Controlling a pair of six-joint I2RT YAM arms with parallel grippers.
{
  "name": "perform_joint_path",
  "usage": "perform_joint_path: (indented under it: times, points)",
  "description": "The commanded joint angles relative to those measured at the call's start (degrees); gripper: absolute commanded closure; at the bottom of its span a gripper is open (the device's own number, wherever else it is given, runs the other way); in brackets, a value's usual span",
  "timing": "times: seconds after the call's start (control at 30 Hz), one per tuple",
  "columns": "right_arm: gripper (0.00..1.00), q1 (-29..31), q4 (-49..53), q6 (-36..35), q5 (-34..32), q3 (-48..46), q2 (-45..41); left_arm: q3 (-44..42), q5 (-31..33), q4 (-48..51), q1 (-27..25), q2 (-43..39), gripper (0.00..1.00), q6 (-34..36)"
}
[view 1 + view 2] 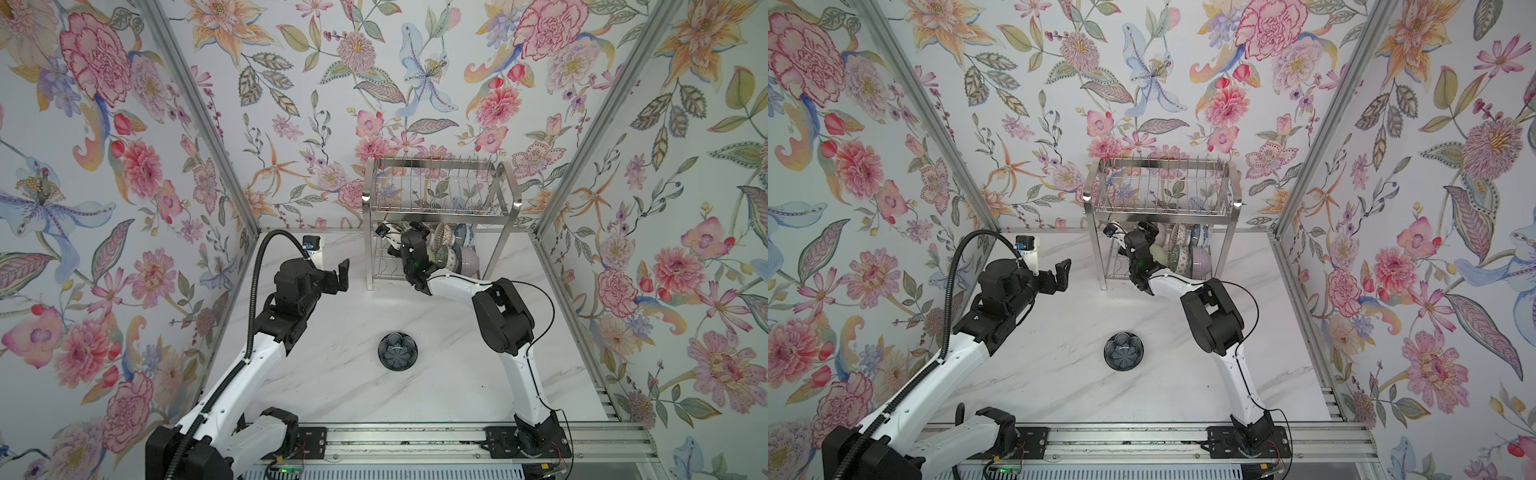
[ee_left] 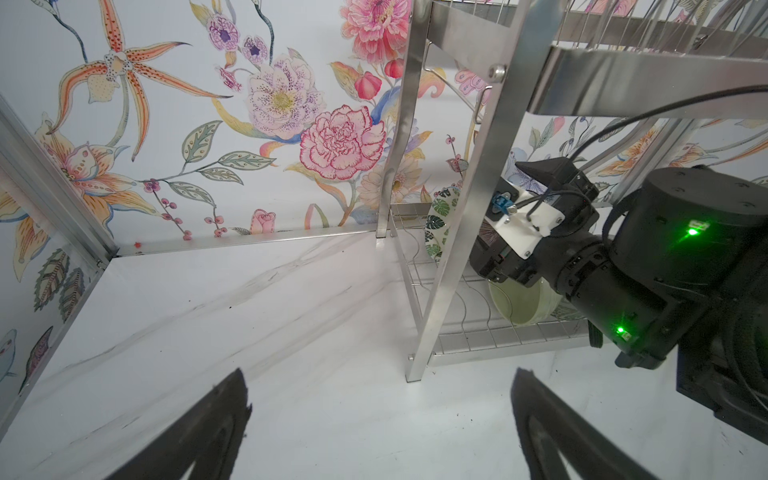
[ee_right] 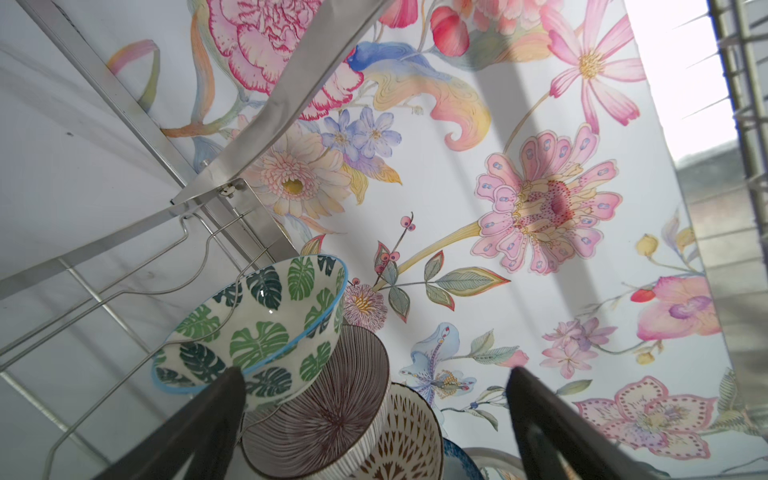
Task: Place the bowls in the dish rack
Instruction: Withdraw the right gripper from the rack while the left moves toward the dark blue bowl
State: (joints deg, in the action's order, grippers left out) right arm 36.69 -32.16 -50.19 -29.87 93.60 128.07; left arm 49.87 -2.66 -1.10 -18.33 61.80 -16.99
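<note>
Reaching into the lower shelf [image 2: 478,336] of the dish rack [image 1: 438,161], your right end effector [image 3: 376,374] stands wide with nothing between its fingers, just beside the green leaf bowl [image 3: 257,328] and purple-lined bowl [image 3: 332,411] racked on edge. Your left end effector [image 2: 382,374] hangs wide and empty over the counter [image 1: 332,386]. The navy bowl [image 1: 397,350] sits mid-counter, well apart from the rack.

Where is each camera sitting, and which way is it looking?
Top views: up high, looking down on left arm, right arm, dish rack and navy bowl.
Left wrist: behind the open left gripper, facing the rack and right arm.
Right wrist: behind the open right gripper, facing the green leaf bowl.
Shared: both wrist views show that bowl.
</note>
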Motion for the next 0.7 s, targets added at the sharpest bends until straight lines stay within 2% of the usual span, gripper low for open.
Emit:
perform_joint_path:
  times: [0.0,0.37,0.67]
  points:
    - [0.01,0.0,-5.8,1.8,3.3,-4.0,-4.2,-0.6,-0.4,0.8,0.5,0.2,0.01,-0.3]
    - [0.01,0.0,-14.9,0.6,10.1,-17.3,-11.7,0.1,-0.2,1.2,0.2,1.2,0.01,-0.4]
    - [0.01,4.4,-16.8,2.0,13.1,-26.6,-19.7,0.3,3.6,5.6,-2.6,1.5,0.01,1.2]
